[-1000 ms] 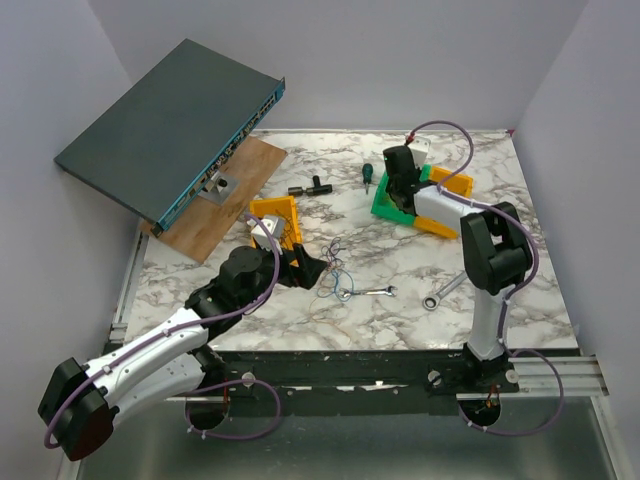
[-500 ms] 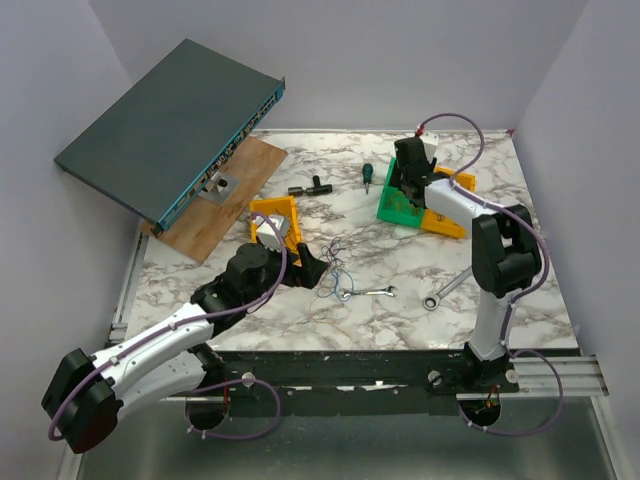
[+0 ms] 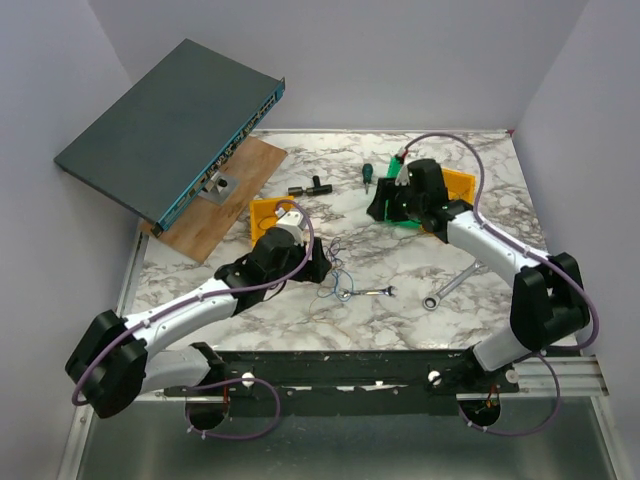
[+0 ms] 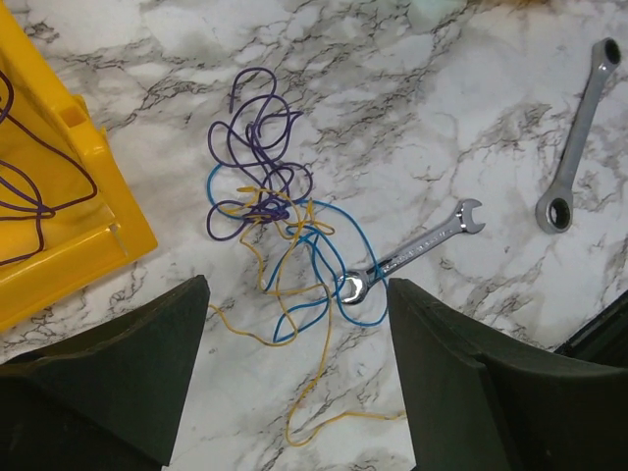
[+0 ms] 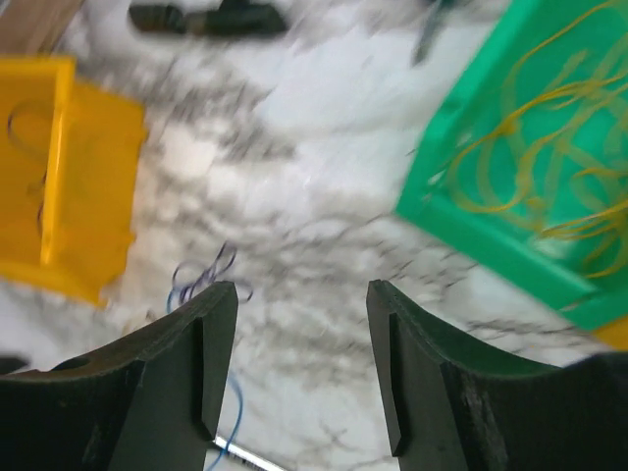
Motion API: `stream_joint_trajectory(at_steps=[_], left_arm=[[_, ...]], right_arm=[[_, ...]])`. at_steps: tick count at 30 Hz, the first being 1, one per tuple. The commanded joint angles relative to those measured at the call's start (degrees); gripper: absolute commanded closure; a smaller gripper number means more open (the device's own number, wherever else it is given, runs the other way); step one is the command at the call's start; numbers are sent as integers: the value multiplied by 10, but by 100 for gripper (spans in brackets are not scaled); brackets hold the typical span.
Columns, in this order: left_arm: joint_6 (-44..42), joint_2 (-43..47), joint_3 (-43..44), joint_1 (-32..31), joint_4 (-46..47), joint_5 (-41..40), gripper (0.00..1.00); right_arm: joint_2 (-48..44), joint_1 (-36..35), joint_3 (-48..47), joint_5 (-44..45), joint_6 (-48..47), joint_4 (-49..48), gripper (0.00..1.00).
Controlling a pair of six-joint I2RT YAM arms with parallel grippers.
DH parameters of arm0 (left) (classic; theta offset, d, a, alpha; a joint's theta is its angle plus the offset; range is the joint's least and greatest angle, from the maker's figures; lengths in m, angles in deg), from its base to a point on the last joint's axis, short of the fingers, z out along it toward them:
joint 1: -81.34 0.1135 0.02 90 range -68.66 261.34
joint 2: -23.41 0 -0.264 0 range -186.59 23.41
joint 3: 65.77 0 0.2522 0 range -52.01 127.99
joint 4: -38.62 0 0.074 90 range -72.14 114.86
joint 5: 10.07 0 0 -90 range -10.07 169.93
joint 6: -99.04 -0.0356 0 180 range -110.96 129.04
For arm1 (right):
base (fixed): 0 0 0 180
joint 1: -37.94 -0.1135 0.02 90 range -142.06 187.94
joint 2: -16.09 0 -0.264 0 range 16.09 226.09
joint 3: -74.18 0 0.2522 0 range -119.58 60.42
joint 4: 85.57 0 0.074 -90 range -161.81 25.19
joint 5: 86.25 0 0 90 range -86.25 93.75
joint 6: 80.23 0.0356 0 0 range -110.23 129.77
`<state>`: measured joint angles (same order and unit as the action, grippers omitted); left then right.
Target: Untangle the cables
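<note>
The cables (image 3: pixel 338 276) lie tangled on the marble between the two arms. In the left wrist view they are thin purple loops (image 4: pixel 257 162), blue loops (image 4: pixel 316 257) and a yellow strand (image 4: pixel 299 388). One blue loop runs round the ring end of a small silver wrench (image 4: pixel 417 247). My left gripper (image 3: pixel 314 264) is open just left of the tangle (image 4: pixel 294 392), and the yellow strand, the lower blue loops and the ring end of the wrench lie on the table between its fingers. My right gripper (image 3: pixel 386 206) hangs open and empty (image 5: pixel 302 378) beside the green bin (image 5: pixel 461 211), with the cables (image 5: pixel 201 275) blurred beyond its left finger.
Yellow wires lie in the green bin and a purple wire in the yellow bin (image 4: pixel 69 211) (image 3: pixel 270 212). An orange bin (image 3: pixel 456 182), a screwdriver (image 3: pixel 367 175), a black part (image 3: pixel 310 187), a ratchet wrench (image 3: pixel 452 285), a wooden board (image 3: pixel 235 185) and a tilted network switch (image 3: pixel 170 125) are also here.
My left arm has moved lower, towards the cables, its jaws slightly narrower. My right gripper has opened and swung left and up, away from above the green bin.
</note>
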<state>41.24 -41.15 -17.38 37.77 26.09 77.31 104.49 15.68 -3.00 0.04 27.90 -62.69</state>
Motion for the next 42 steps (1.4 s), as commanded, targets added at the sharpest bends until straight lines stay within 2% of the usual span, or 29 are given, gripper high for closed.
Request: stream_joint_trajectory(at_steps=[1,6,8,14,17,19,22,24,25,28,32,35,39,42], left_arm=[[-13,-40,32,1,-45,-14,29],[-10,-39,21,1,-41,-17,34],[-10,-30,12,0,-34,-20,35],[-13,-5,-12,0,-18,-33,35],[-15,14,-28,1,-6,-47,33],[-18,29,-38,1,6,-53,32],[-19,40,-44,1,15,-55,32],[-20,37,-44,1,15,-56,32],[-20,33,-43,1,15,-56,32],[-22,27,-40,1,16,-55,32],[-30,30,-34,1,14,-55,32],[-31,55,-43,0,23,-61,34],[-25,141,-105,0,101,-51,33],[-25,189,-133,0,137,-43,32]], right_arm=[[-6,-30,50,-194,-65,-8,38],[35,-52,49,-214,-52,-35,37],[63,-61,41,-215,-34,-50,32],[152,-106,-25,-147,-5,-12,21],[187,-121,-50,-128,2,-1,22],[205,-126,-64,-120,6,8,26],[225,-130,-82,-113,3,22,41],[230,-130,-86,-124,0,22,56],[229,-131,-85,-133,-3,22,68],[200,-131,-72,-155,-3,11,89],[120,-130,-38,-184,8,-26,99],[41,-131,-4,-220,20,-64,99],[-52,-131,43,-263,30,-121,99],[-104,-131,59,-277,33,-129,99]])
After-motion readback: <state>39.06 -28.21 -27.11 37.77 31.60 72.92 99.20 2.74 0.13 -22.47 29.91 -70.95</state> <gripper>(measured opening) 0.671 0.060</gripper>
